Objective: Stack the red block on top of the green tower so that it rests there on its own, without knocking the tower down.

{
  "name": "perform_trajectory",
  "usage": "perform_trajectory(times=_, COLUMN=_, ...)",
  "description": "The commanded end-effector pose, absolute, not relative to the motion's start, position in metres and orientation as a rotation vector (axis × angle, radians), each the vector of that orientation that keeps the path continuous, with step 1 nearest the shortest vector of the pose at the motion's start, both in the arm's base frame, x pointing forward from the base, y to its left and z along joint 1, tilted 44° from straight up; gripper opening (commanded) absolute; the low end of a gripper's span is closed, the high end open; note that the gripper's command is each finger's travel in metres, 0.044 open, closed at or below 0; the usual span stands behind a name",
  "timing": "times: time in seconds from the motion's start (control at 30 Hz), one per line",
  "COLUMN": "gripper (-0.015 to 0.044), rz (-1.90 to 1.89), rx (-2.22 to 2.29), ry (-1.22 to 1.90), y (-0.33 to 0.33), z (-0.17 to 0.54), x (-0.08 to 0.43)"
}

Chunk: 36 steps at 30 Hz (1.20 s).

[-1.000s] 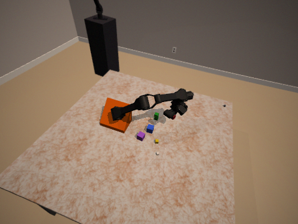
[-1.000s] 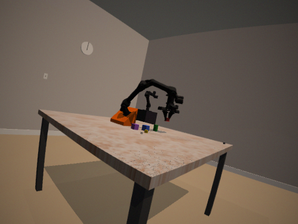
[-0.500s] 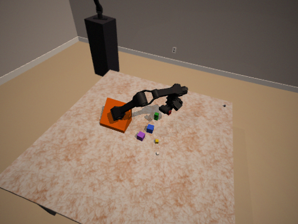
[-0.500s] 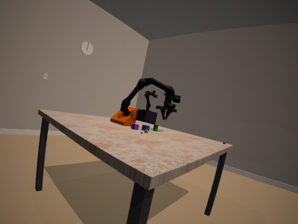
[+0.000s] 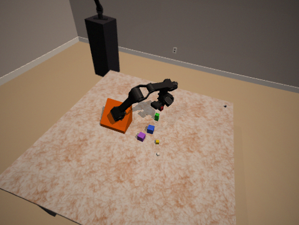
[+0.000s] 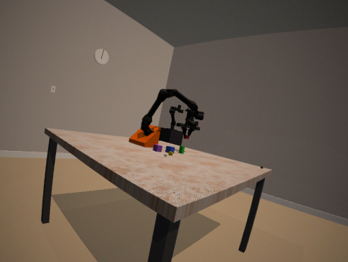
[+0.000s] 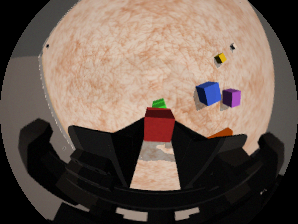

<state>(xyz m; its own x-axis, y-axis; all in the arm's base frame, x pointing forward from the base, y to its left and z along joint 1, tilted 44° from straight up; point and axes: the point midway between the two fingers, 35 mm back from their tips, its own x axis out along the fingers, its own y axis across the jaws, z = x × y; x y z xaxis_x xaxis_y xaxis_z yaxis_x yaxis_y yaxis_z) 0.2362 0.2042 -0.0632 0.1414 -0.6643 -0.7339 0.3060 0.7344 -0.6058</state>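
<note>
The red block [image 5: 162,108] [image 6: 186,137] [image 7: 159,126] is held between the fingertips of my gripper [image 5: 160,108] [image 6: 187,136] [image 7: 158,121], which is shut on it, well above the table. The green tower [image 5: 157,116] [image 6: 181,149] [image 7: 159,103] stands upright on the table, lower than the red block. In the wrist view only its top shows, just beyond the red block's far edge; the rest is hidden behind the block. The red block and the tower are apart.
A blue block [image 5: 150,129] [image 6: 170,149] [image 7: 208,93] and a purple block [image 5: 141,136] [image 6: 157,148] [image 7: 231,98] lie near the tower. A small yellow block [image 5: 157,142] [image 6: 170,153] [image 7: 220,58] and a tiny white block [image 5: 158,154] [image 6: 165,156] lie farther off. The arm stands on an orange base [image 5: 114,126] [image 6: 144,140].
</note>
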Motion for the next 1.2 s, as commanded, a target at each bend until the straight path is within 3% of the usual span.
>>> perform_trajectory(times=0.0, gripper=0.0, rz=-0.727, rx=-0.35, ry=1.247, y=0.2, z=-0.067, x=0.22)
perform_trajectory(times=1.17, gripper=0.0, rz=-0.729, rx=-0.351, ry=1.244, y=0.16, z=-0.109, x=0.225)
